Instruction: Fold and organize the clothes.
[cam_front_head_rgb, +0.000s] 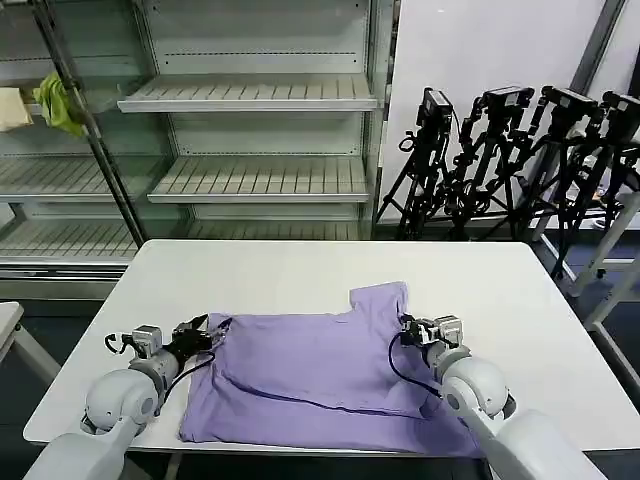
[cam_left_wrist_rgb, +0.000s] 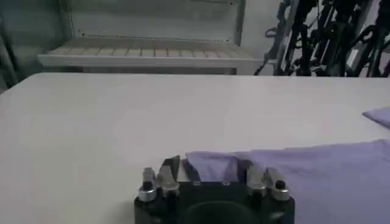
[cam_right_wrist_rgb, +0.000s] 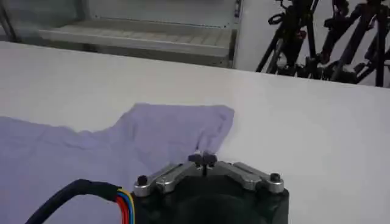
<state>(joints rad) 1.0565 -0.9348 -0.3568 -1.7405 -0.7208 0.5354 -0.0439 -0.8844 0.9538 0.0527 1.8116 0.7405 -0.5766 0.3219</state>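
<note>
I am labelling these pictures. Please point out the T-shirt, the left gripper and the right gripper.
T-shirt (cam_front_head_rgb: 310, 365), head view, middle of the fabric.
Left gripper (cam_front_head_rgb: 208, 331), head view, between the fingertips at the shirt's edge.
Right gripper (cam_right_wrist_rgb: 205, 159), right wrist view, between the closed fingertips.

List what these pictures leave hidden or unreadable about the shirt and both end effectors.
- T-shirt: its near right corner is covered by the right arm in the head view; no print shows.
- Left end effector: open at the shirt's edge; contact unclear.
- Right end effector: shut at the sleeve; whether it pinches fabric is hidden.
</note>
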